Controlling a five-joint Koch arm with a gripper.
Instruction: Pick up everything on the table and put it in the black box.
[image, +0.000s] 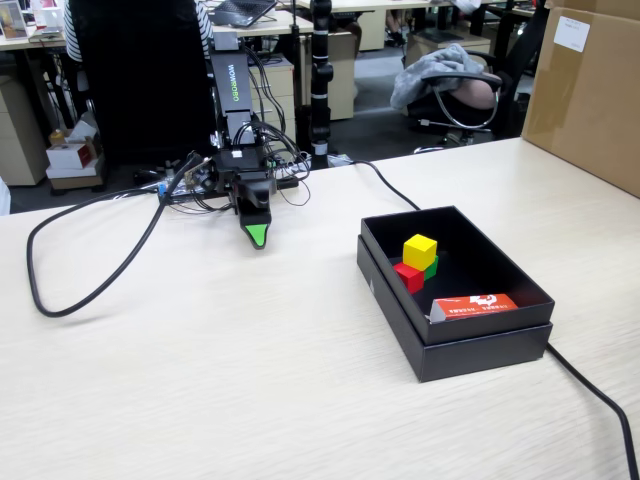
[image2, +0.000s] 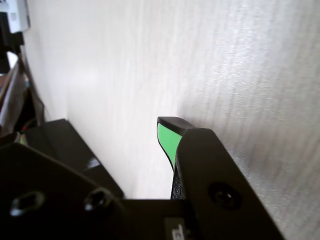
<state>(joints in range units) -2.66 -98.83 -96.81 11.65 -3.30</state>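
Bare table (image: 200, 380) fills the foreground, wide and open. Right of it sits the black box (image: 480, 345), holding the yellow cube (image: 420, 249) stacked on red cube (image: 408, 275) and green cube (image: 431, 266). Further back, the claw (image: 258, 238) points down, empty; its opening cannot be told.

Only really readable text is the white "WOWROBO" running down the black upright of the arm (image: 226, 85), behind the table. The orange and white carton (image: 473, 305) inside the black box (image: 500, 270) has printing too, but it's too small to read.
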